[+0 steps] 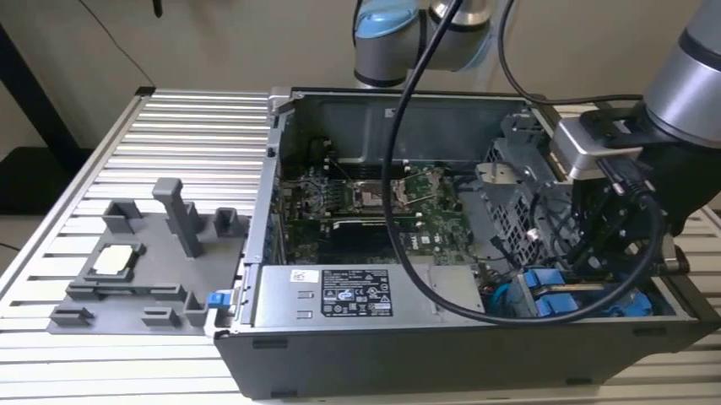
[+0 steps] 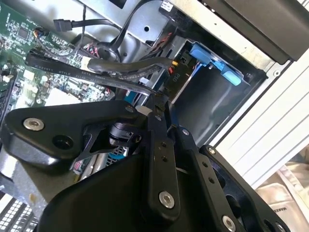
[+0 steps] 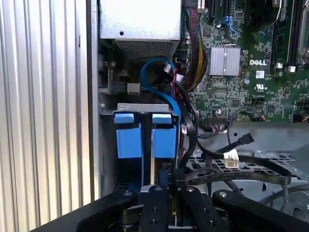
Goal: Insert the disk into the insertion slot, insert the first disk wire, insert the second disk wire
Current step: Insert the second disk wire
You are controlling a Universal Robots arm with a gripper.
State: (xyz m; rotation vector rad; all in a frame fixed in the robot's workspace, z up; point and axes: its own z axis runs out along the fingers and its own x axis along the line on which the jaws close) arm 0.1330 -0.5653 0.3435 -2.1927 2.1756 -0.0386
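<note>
**Item 1, nearest in the first wrist view.** Black gripper (image 3: 170, 187), jaws drawn almost together and clamped on the end of a black wire (image 3: 282, 170). The wire looped away across a perforated metal panel (image 3: 212, 162) and carried a white tag (image 3: 231, 161).

**Item 2, drive cage.** The insertion slot (image 3: 145, 107) was occupied. The disk (image 3: 164, 137) sat inside it in its blue carrier, straight ahead of the gripper's tips. The neighbouring bay held an empty blue carrier, just beside the disk, with the two carrier faces level.

**Item 3, behind the cage.** A blue cable loop (image 3: 154, 65) lay next to a bundle of coloured wires (image 3: 193, 63). Past these stood the silver power-supply box (image 3: 140, 21).

**Item 4, farther in.** A green motherboard (image 3: 251, 77) carried a finned silver heatsink (image 3: 224, 60).

**Item 5, outer container.** A dark computer case (image 1: 451, 354) lay open on a slatted aluminium table (image 1: 192, 126). In the exterior view the power-supply box was against the near wall. The cage and its blue carriers were toward the exterior view's right, and the motherboard was behind them. The arm (image 1: 687, 84) reached down into the cage corner.

**Item 6, well apart, at the exterior view's left.** A grey fixture tray (image 1: 147, 291) with upright posts held a pale square part (image 1: 117, 260) in one recess.
</note>
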